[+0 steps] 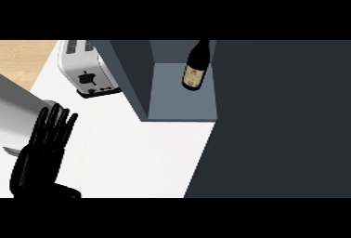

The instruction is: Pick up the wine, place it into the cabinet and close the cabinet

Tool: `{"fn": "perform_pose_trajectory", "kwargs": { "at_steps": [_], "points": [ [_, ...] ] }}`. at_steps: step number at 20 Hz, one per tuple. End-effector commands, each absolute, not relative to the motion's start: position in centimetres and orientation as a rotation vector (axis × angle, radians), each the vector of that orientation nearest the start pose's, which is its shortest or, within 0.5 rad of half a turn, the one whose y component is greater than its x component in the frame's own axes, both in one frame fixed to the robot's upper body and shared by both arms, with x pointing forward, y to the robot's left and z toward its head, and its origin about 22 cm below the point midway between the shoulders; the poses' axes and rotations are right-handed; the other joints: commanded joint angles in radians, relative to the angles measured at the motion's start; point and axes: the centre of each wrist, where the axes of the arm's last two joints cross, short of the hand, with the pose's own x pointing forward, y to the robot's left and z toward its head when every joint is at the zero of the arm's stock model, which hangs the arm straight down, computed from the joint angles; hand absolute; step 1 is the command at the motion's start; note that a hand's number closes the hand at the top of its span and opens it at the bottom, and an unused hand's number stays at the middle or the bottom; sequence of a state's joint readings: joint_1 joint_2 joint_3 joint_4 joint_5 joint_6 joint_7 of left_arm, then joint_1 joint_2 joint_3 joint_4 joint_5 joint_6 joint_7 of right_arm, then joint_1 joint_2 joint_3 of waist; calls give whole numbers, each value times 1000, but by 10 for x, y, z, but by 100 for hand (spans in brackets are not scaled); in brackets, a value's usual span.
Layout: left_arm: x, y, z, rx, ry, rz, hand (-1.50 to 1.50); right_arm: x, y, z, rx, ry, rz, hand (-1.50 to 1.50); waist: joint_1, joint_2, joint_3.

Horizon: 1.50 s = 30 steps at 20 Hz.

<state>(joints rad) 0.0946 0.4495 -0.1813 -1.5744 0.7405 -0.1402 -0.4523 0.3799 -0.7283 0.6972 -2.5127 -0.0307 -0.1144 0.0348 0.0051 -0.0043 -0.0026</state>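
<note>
Standing inside the open cabinet (179, 100), the wine bottle (196, 67) sits upright on the grey shelf floor, up and to the right of the left robot hand (42, 148) and well apart from it. Its dark glass body carries a pale label, and its neck rises toward the top of the view. It stands at the right side of the compartment, close against the wide dark panel (281, 121) that fills the right part of the view; whether that panel is the cabinet's door or its outer wall cannot be told from here.

Only the left robot hand shows, at the lower left with a grey canister (17, 116) just beside it. It is released: the black fingers are straight and held together, pointing up, and they grasp nothing. It rests over the white surface (130, 158) without touching any object. The right robot hand does not appear in the view.

A silver toaster (86, 69) stands on the surface above the left robot hand and a little to its right, between that hand and the cabinet's left wall, just beside that wall. A strip of light wood (24, 60) shows at the upper left, beyond the white surface's edge.
</note>
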Motion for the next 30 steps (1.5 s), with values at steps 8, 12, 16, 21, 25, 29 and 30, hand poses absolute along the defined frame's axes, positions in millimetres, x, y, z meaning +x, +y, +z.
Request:
{"fn": "perform_pose_trajectory", "kwargs": {
  "at_steps": [8,12,16,21,25,29,30],
  "points": [
    [222,349,28,-422,-1854,119,-150,60,-180,187,636,-1794,675,150,12,3,-2],
    [228,349,33,-441,-1858,116,-150,71,-172,181,662,-1826,651,150,19,6,-2],
    [227,357,26,-446,-1855,124,-150,78,-165,179,691,-1812,663,150,34,9,-5],
    [227,365,34,-445,-1856,103,-150,99,-152,179,651,-1817,680,150,62,10,-7],
    [231,369,33,-465,-1846,87,-150,125,-130,180,657,-1815,690,150,71,14,-7],
    [230,378,35,-431,-1842,113,-150,144,-90,195,639,-1814,716,150,52,4,-5],
    [226,375,25,-451,-1834,108,-150,156,-75,200,628,-1814,709,150,53,6,-5]
  ]
}}
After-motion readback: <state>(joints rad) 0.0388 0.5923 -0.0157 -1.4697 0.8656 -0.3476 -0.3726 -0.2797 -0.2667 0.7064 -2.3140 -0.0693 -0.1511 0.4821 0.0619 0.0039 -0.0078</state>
